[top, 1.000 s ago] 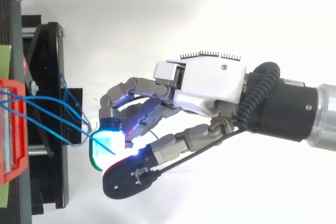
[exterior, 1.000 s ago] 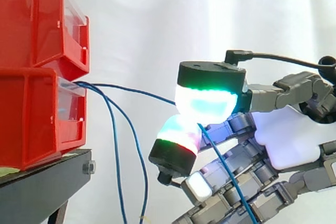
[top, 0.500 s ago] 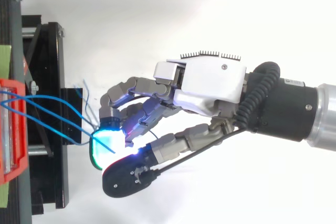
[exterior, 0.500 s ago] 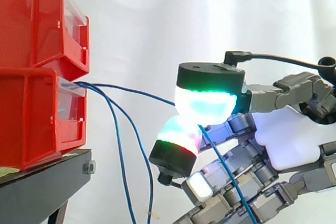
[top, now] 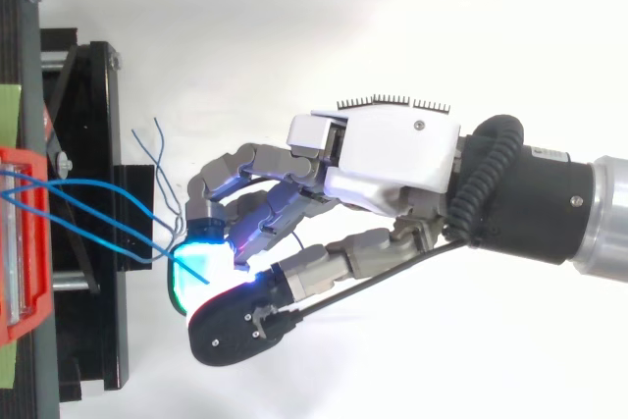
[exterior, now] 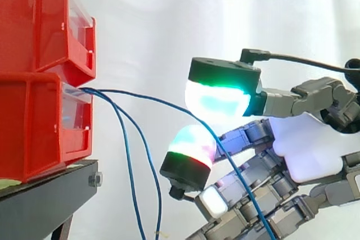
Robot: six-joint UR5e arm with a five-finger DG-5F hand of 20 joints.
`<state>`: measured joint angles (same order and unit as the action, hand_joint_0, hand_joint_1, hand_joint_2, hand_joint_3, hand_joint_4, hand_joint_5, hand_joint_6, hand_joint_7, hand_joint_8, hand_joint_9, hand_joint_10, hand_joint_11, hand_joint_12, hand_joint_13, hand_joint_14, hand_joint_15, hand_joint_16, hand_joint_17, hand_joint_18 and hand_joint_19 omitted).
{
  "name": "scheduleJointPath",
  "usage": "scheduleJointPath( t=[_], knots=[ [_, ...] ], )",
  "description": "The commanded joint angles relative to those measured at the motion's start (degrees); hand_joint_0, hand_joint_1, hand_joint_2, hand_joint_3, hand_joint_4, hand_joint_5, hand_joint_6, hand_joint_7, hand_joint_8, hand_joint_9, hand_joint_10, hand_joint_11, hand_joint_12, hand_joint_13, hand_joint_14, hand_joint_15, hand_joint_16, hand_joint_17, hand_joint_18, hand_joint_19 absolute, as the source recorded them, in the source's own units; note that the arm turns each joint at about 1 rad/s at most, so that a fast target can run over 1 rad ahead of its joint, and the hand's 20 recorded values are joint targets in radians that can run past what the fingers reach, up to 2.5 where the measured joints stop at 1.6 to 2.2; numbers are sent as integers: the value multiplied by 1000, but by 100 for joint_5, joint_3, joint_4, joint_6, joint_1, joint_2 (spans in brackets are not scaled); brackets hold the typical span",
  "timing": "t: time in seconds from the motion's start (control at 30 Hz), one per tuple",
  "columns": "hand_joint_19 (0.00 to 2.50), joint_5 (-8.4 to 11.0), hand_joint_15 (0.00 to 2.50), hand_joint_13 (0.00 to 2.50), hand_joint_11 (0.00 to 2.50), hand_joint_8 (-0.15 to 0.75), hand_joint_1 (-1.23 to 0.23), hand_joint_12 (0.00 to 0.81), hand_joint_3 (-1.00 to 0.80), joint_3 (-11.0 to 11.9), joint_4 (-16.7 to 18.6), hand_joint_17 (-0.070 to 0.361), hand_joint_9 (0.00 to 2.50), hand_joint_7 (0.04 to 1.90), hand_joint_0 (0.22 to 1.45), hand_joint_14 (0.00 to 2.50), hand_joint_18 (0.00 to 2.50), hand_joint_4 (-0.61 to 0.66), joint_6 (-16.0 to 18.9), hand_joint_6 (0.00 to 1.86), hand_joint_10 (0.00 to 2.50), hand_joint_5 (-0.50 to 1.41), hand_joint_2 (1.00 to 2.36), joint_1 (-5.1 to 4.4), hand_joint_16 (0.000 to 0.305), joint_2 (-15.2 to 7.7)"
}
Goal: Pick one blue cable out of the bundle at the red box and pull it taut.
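**Side view.** The blue cable [exterior: 147, 100] leaves the front of the lower red box [exterior: 39, 122] and runs away from it in a shallow arc to the hand [exterior: 306, 150], then drops across the hand's lower part. The hand's fingers are curled. The upper fingertip pad [exterior: 216, 98] stands clear of the lower fingertip pad [exterior: 192, 145], and the cable passes through the gap between them, so nothing is clamped. Two other blue cables [exterior: 127, 167] hang from the same box opening, between the box and the hand, above no support. Judgement: one cable is separated from the bundle, but it bows and is not taut. A firm pinch and a pull away from the box remain.

**Top view.** The hand [top: 392, 159] lies well apart from the red box [top: 15, 242], beyond the black stand [top: 98, 144]. Here the two pads overlap, which hides the gap. This view adds the fan of cables from the box and their free ends near the stand.
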<state>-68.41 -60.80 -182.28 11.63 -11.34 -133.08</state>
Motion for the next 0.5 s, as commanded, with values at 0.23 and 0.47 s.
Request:
scheduleJointPath(
  t=[0.23, 0.47],
  knots=[
    [340, 3, 149, 404, 703, 306, -685, 440, -500, -2, 9, 144, 859, 1220, 439, 5, 535, 107, -3, 610, 12, -80, 1000, 0, 64, 2],
    [362, 3, 140, 374, 717, 284, -731, 406, -500, -2, 9, 129, 836, 1295, 513, 4, 477, 41, -3, 619, 15, -83, 1000, 0, 57, 2]
  ],
)
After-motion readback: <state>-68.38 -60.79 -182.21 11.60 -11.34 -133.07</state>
